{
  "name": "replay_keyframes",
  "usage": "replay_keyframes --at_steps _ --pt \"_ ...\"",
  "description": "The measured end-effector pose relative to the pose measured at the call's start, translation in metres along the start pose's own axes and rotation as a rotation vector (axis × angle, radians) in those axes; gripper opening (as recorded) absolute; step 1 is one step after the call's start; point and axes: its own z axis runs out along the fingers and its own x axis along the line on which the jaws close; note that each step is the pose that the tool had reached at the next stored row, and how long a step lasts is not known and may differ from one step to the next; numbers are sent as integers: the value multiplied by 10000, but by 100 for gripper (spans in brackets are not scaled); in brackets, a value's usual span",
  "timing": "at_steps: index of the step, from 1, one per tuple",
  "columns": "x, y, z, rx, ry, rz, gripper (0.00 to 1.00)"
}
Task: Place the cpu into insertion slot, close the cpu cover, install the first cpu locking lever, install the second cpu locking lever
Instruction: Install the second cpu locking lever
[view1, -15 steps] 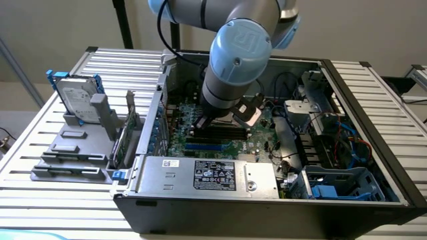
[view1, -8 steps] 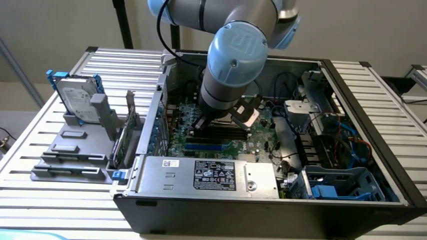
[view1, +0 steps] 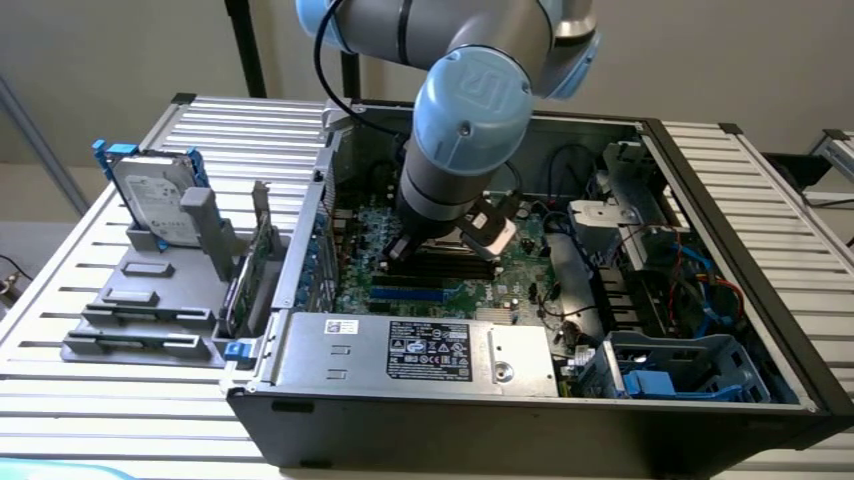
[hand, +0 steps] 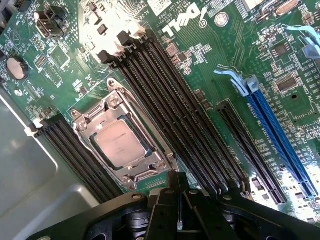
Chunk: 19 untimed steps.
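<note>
The pale silver square cpu (hand: 119, 144) sits in the silver-rimmed insertion slot (hand: 80, 131) on the green circuit board (hand: 215, 65), framed by the silver metal cpu cover (hand: 142, 172) lying closed. The black gripper (hand: 178, 200) hovers just beside it, fingers shut, holding nothing.

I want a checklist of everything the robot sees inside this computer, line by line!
Surface: slatted metal table carrying an open computer case.
Job's things: cpu sits in the insertion slot; cpu cover lies closed around it.
Clutter: hard drive upright in a grey holder, on the exterior view's left.
Grippers: gripper shut, holding nothing, just beside the slot.
Cables: blue and red wires at the case's side on the exterior view's right.
Surroundings: long black memory slots, blue card slot, pale wall.
</note>
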Motion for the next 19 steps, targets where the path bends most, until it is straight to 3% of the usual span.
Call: replay_keyframes --at_steps 15,19 --pt "21 -35 85 -57 -79 7 11" --pt "23 -39 94 -100 -137 12 11"
